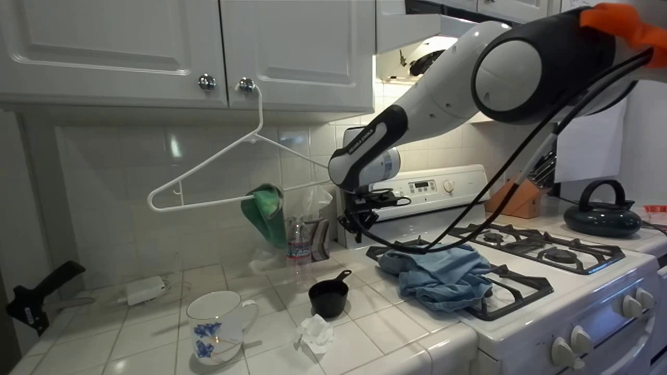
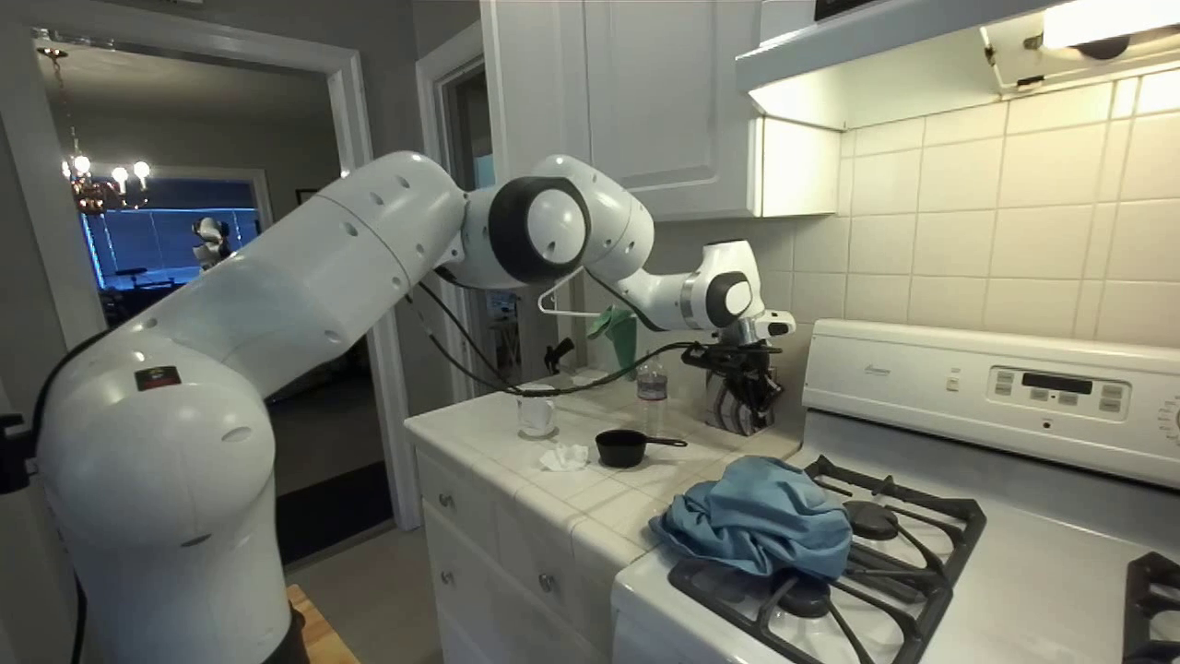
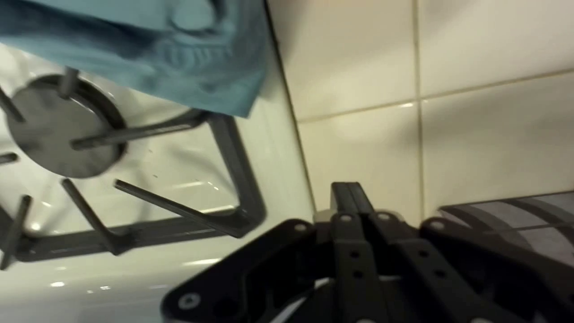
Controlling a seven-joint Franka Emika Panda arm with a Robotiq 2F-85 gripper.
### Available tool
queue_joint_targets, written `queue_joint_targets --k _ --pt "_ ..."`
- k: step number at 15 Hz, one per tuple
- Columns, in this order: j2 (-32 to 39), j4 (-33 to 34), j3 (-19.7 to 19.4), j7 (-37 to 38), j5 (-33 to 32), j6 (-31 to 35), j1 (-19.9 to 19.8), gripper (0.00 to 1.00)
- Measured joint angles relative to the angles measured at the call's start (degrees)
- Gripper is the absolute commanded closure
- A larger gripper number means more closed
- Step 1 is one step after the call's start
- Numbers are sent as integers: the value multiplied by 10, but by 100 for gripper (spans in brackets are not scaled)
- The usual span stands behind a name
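Observation:
My gripper (image 3: pixel 352 198) is shut, its fingertips pressed together with nothing between them. In both exterior views the gripper (image 1: pixel 358 229) (image 2: pixel 758 397) hangs above the back of the counter, beside the stove. A striped grey box (image 3: pixel 529 220) is nearest to it; in the exterior views this box (image 1: pixel 320 240) (image 2: pixel 733 413) stands by the backsplash, with white tissue (image 1: pixel 316 200) at its top. A crumpled blue cloth (image 1: pixel 443 276) (image 2: pixel 761 516) lies on the stove's front burner grate, also visible in the wrist view (image 3: pixel 179 58). A clear bottle (image 1: pixel 299 250) (image 2: pixel 652 387) stands near the box.
A small black pan (image 1: pixel 328 298), a crumpled white tissue (image 1: pixel 317 333) and a flowered mug (image 1: pixel 214 328) are on the counter. A white hanger (image 1: pixel 208 161) with a green cloth (image 1: pixel 266 216) hangs from a cabinet knob. A kettle (image 1: pixel 602 216) and knife block (image 1: pixel 516 199) stand beyond the stove.

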Motion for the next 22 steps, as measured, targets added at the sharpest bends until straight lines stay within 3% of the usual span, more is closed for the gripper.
queue_joint_targets --k 5,9,15,18,22 --pt "-83 -133 -15 43 6 -78 -14 100" --pt "-154 -240 -15 67 45 -137 -19 100" --pt "-297 -396 -29 158 115 -142 -23 100" --pt "-343 -466 -29 203 153 -88 -22 100" --pt "-389 -573 -16 222 201 85 -15 100"
